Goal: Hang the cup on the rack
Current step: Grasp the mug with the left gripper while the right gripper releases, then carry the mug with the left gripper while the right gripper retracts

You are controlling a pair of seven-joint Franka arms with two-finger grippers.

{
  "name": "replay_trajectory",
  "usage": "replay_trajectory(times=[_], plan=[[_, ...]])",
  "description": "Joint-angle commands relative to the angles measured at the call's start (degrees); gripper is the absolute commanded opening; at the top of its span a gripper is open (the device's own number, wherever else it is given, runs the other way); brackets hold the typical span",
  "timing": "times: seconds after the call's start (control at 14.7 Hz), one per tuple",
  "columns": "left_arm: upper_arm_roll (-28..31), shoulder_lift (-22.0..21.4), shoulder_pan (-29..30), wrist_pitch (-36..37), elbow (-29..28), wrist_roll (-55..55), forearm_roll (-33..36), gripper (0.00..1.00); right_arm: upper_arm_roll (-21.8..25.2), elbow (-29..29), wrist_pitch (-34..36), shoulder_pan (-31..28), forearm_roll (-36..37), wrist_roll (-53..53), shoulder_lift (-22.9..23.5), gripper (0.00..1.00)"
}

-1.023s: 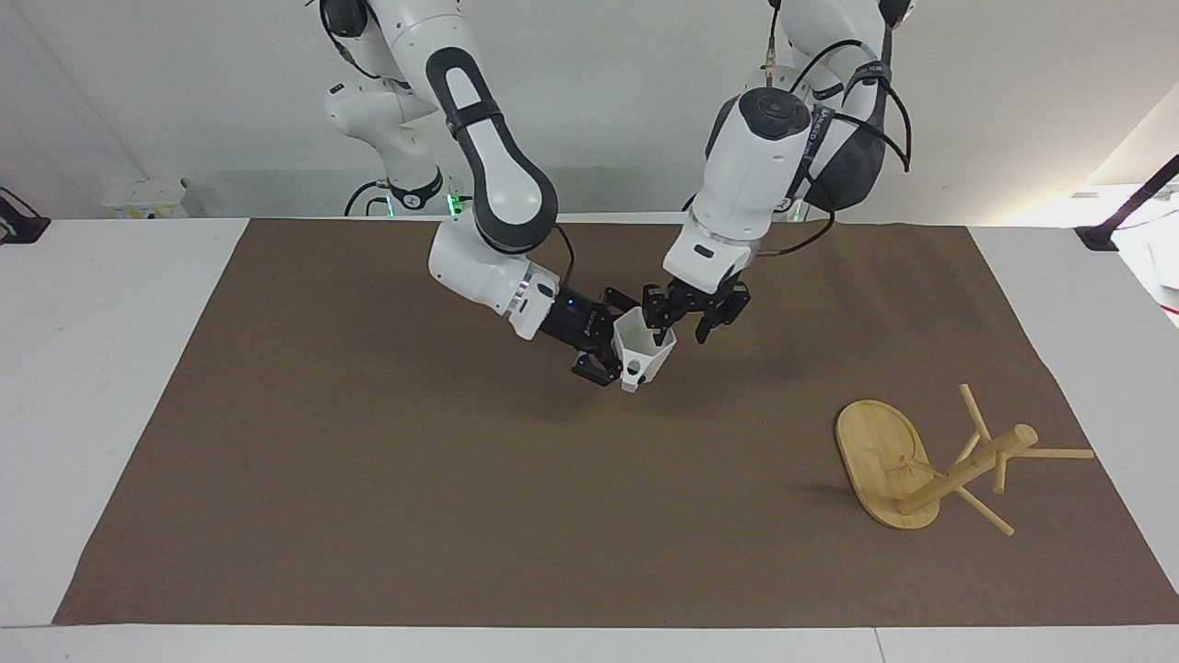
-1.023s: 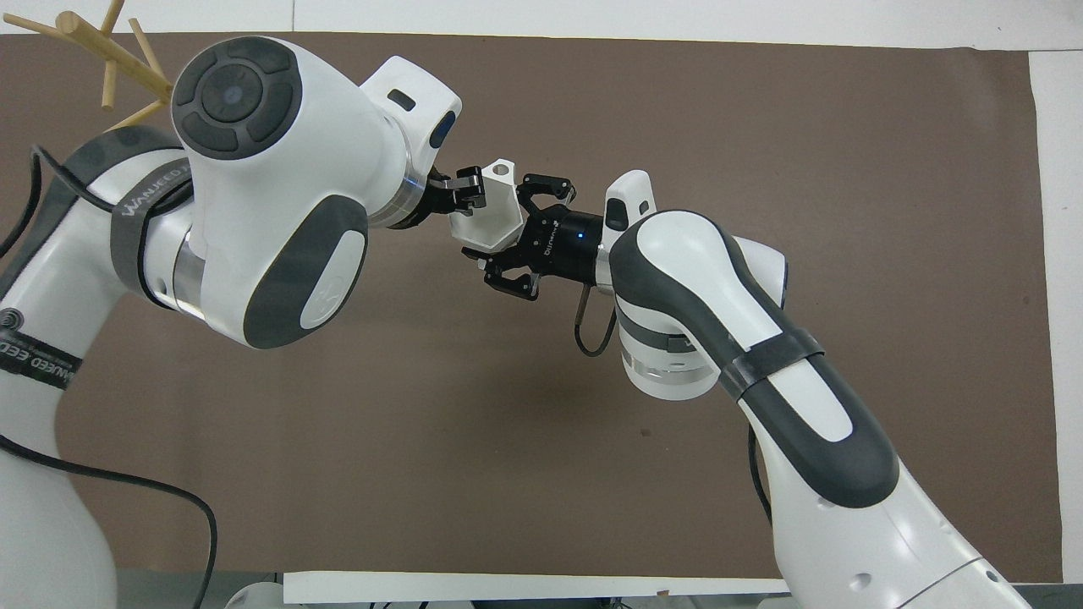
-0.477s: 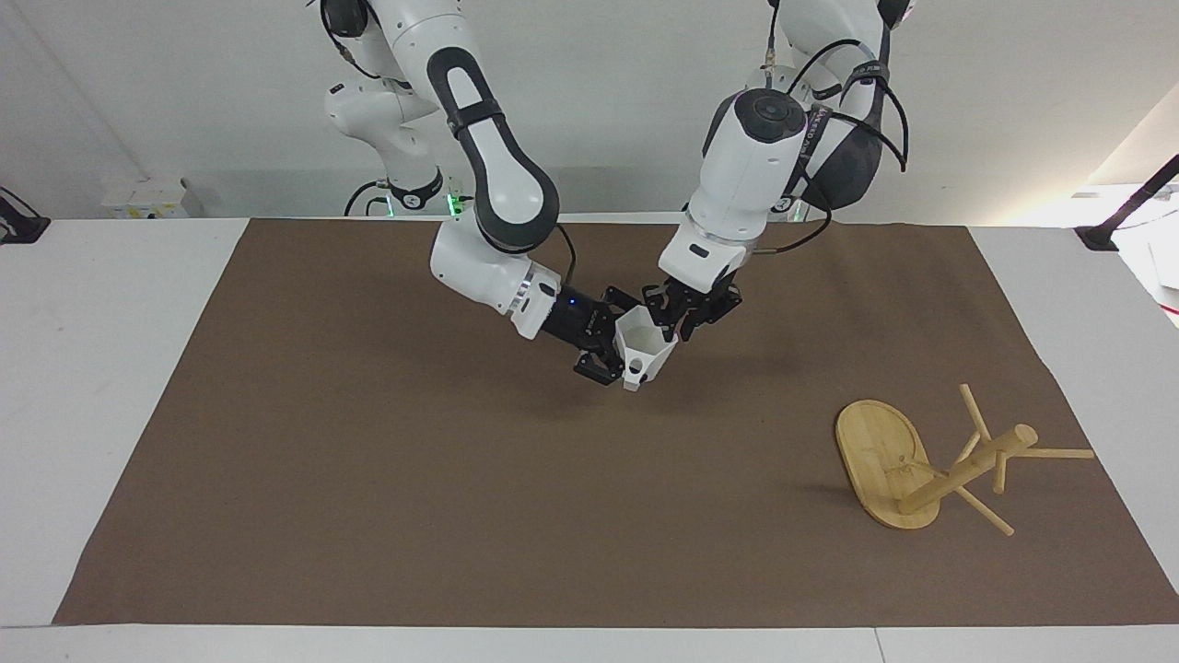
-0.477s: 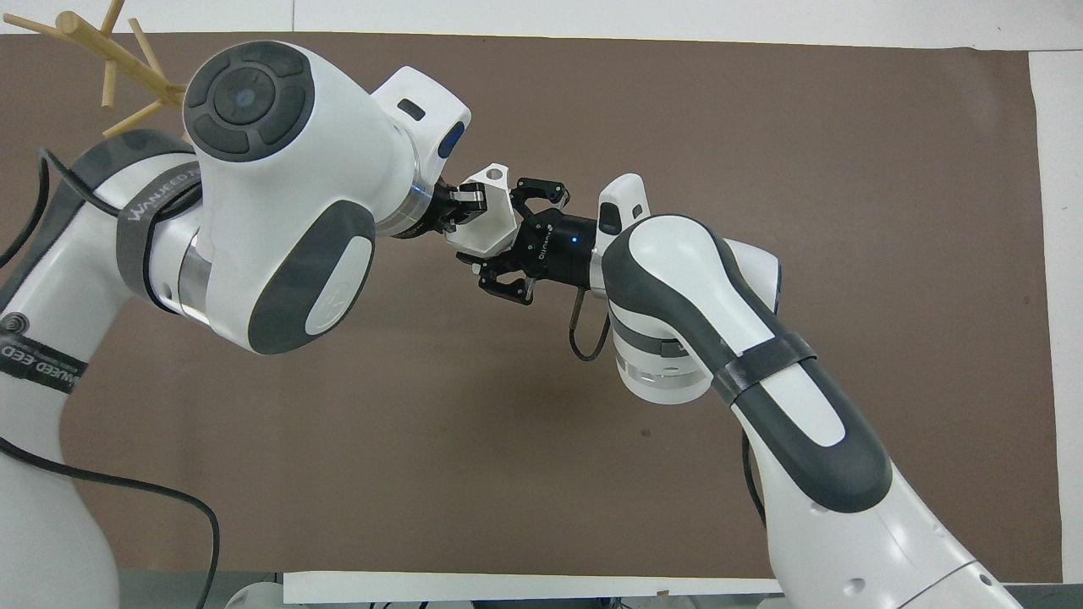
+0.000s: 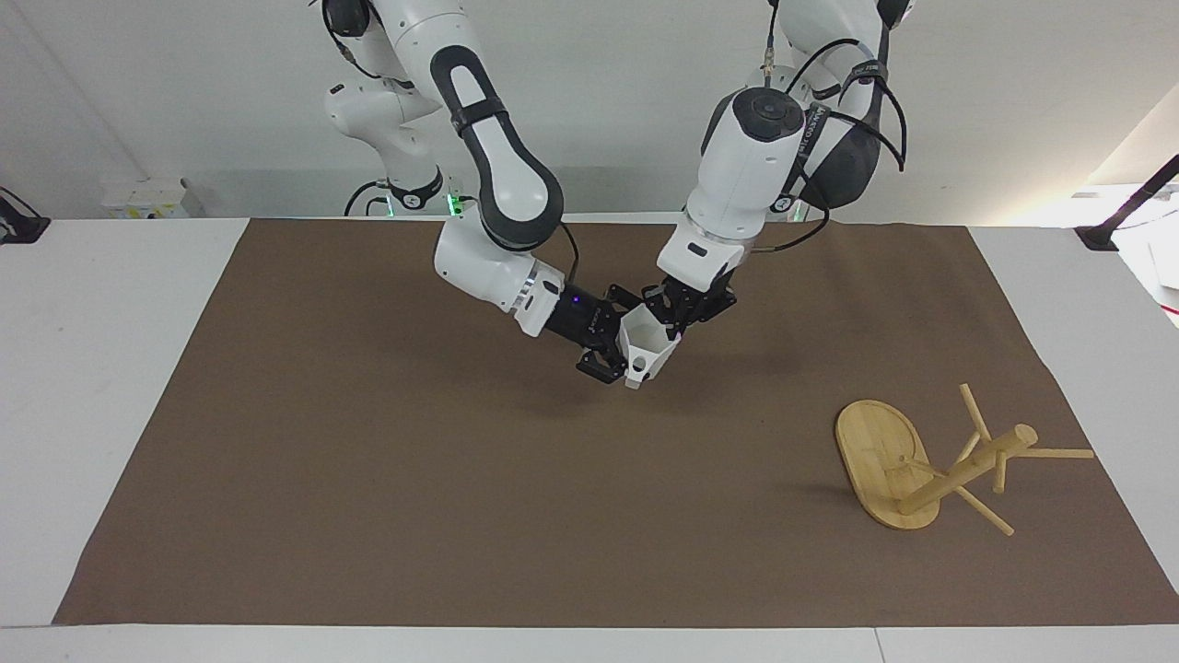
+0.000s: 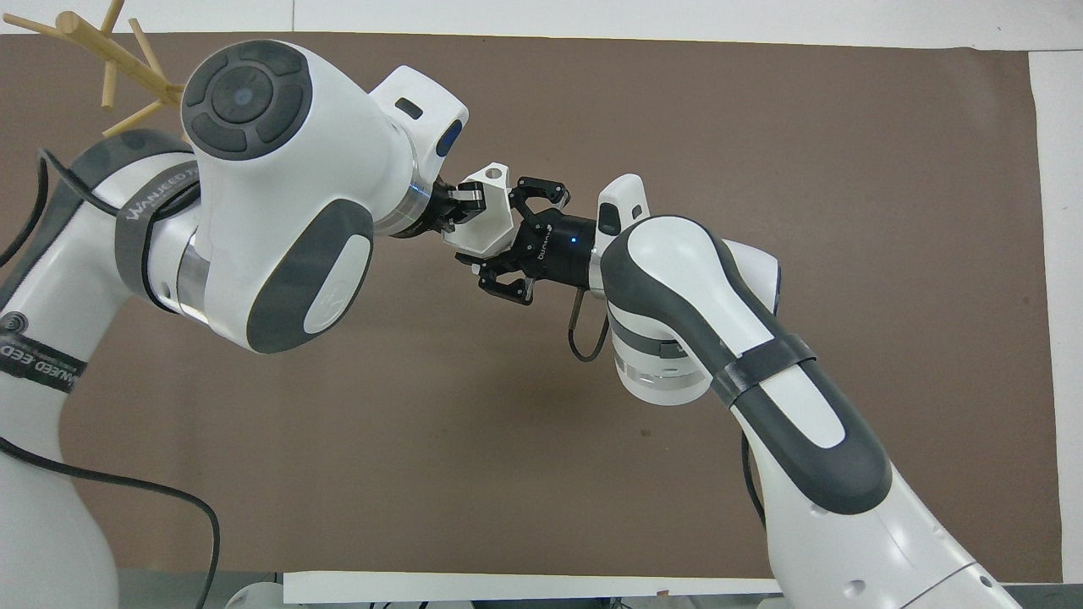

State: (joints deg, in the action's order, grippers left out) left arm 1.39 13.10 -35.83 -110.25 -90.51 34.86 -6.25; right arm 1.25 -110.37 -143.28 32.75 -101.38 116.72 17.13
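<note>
both arms meet mid-frame over the brown mat [image 5: 368,460], left gripper [image 5: 677,333] clamped on the small white faceted plastic cup [image 5: 645,352], right gripper [image 5: 612,354] around it, grip unclear, upright bamboo peg rack [image 5: 907,465] lower right, loads of room

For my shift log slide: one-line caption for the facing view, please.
Mid-air handover over the brown mat: left gripper shut on the cup, right gripper at it, rack waiting.

cup [image 5: 645,348]: white matt plastic, faceted. rack [image 5: 930,465]: pale bamboo-like wood, smooth, light sheen on base. mat [image 5: 368,479]: brown, matt, paper-like. Arm shells [image 6: 279,194]: glossy white plastic with dark-grey panels.
</note>
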Motion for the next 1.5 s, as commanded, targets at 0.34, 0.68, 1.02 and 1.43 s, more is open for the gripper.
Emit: replay_trajectory(times=[0.34,0.68,1.02,1.43], plan=[[1.7,-4.0,3.7,0.1,-1.2,-0.8,-0.9,0.00,0.4,-9.9,5.8,-8.1,2.4,0.1,-9.6,1.00],[1.7,-16.2,11.4,-18.7,-19.2,-1.9,-0.9,0.00,0.5,-7.0,21.3,-25.6,28.7,-0.1,-9.3,1.00],[1.7,-23.8,17.5,-38.6,-39.4,-10.8,-10.3,0.00,0.7,0.7,34.5,-39.7,52.7,-6.7,-9.5,1.00],[1.7,-15.7,20.0,-53.7,-39.7,-11.0,-14.6,0.00,0.9,12.8,48.0,-44.9,75.0,-26.8,-11.7,1.00]])
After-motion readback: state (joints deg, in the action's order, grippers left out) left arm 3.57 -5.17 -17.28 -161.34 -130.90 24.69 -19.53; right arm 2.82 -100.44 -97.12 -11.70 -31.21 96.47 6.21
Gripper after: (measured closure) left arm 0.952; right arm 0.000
